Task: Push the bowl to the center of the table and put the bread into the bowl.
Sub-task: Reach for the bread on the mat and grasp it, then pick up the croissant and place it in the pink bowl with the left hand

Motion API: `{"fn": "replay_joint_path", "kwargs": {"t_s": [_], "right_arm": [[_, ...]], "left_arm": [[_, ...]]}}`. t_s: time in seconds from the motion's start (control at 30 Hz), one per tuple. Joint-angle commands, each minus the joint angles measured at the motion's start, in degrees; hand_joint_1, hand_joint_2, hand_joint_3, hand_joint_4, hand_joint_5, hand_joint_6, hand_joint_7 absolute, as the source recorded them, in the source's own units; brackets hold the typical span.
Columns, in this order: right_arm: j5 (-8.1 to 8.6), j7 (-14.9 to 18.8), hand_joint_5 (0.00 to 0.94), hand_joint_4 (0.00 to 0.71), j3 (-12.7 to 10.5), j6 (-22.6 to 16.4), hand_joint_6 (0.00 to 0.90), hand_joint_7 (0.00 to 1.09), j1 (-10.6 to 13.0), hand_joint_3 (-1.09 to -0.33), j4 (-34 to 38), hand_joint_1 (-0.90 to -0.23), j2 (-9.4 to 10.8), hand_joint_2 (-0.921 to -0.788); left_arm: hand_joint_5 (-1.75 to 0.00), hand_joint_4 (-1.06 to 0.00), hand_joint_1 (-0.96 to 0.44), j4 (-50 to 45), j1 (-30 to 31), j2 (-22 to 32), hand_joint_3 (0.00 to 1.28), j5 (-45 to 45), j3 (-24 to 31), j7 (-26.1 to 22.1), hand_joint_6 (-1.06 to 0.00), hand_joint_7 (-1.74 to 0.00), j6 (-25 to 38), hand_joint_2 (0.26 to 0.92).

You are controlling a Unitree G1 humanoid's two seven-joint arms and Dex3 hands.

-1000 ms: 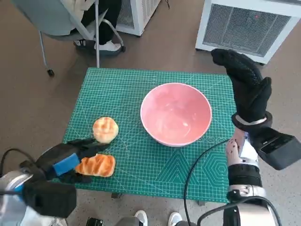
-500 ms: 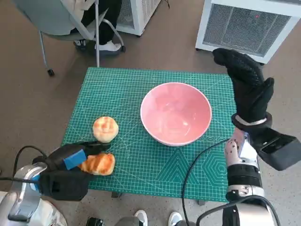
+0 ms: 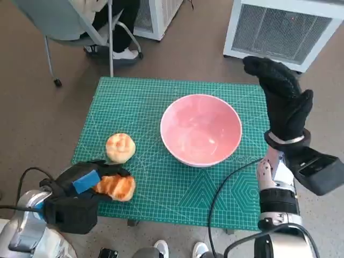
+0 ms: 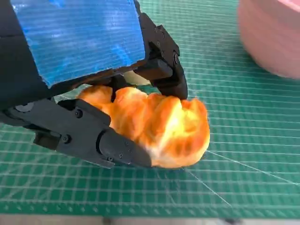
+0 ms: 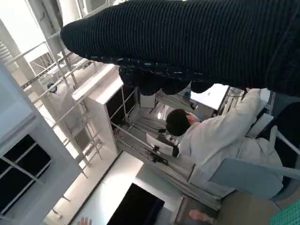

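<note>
Left hand (image 3: 88, 181) grips the golden bread (image 3: 115, 187) at the near left of the green mat (image 3: 145, 107); black fingers (image 4: 93, 136) clamp it on both sides, underside touching the mat. Round bun (image 3: 120, 148) lies just beyond it. Pink bowl (image 3: 201, 129) sits near mat centre. Right hand (image 3: 284, 105) is raised beside the bowl's right, flat, fingers extended, holding nothing. A person (image 5: 225, 136) sits on a chair.
</note>
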Motion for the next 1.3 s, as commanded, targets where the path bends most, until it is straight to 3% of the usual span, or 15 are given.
{"fn": "replay_joint_path", "kwargs": {"t_s": [0.03, 0.33, 0.6, 0.8, 0.97, 1.3], "right_arm": [[-0.17, -0.3, 0.002, 0.355, -0.1, 0.0, 0.338, 0.07, 1.7, -0.706, 0.2, -0.610, 0.3, -0.921], [-0.17, -0.3, 0.002, 0.356, -0.4, -0.5, 0.339, 0.07, 1.6, -0.705, 0.9, -0.608, 0.1, -0.921], [-0.26, -0.6, 0.001, 0.356, -0.4, -0.3, 0.336, 0.06, 1.4, -0.707, 1.1, -0.606, 0.1, -0.921], [-0.10, -0.5, 0.001, 0.357, -0.3, -0.1, 0.337, 0.06, 1.6, -0.707, 0.8, -0.607, 0.2, -0.921], [-0.03, -0.7, 0.001, 0.357, -0.3, 0.2, 0.338, 0.06, 1.8, -0.707, 0.1, -0.606, 0.2, -0.921], [0.04, -0.9, 0.000, 0.356, -0.3, 0.2, 0.341, 0.06, 2.9, -0.706, -1.5, -0.615, 0.4, -0.921]], "left_arm": [[-1.37, -0.64, 0.00, -6.2, -1.3, 1.3, 0.08, -4.6, 4.7, -1.0, -0.68, -0.95, 0.9, 0.920], [-1.17, -0.71, 0.00, -12.2, -9.7, -2.0, 0.03, -8.2, 9.4, 3.4, -0.68, -1.08, 1.6, 0.920], [-1.11, -0.75, 0.00, -7.8, -24.7, -8.3, 0.02, -5.2, 5.2, 9.3, -0.71, -1.08, 1.2, 0.914], [-1.13, -0.73, 0.00, 2.1, -37.1, -13.7, 0.02, -0.1, -0.2, 14.1, -0.69, -1.09, -1.9, 0.919], [-1.14, -0.73, 0.00, 18.0, -47.1, -17.9, 0.02, 5.1, -5.8, 18.0, -0.68, -1.09, -6.9, 0.920], [-1.26, -0.69, 0.00, 43.7, -60.5, -23.9, 0.08, 12.6, -15.4, 18.9, -0.62, -1.07, -12.6, 0.921]]}}
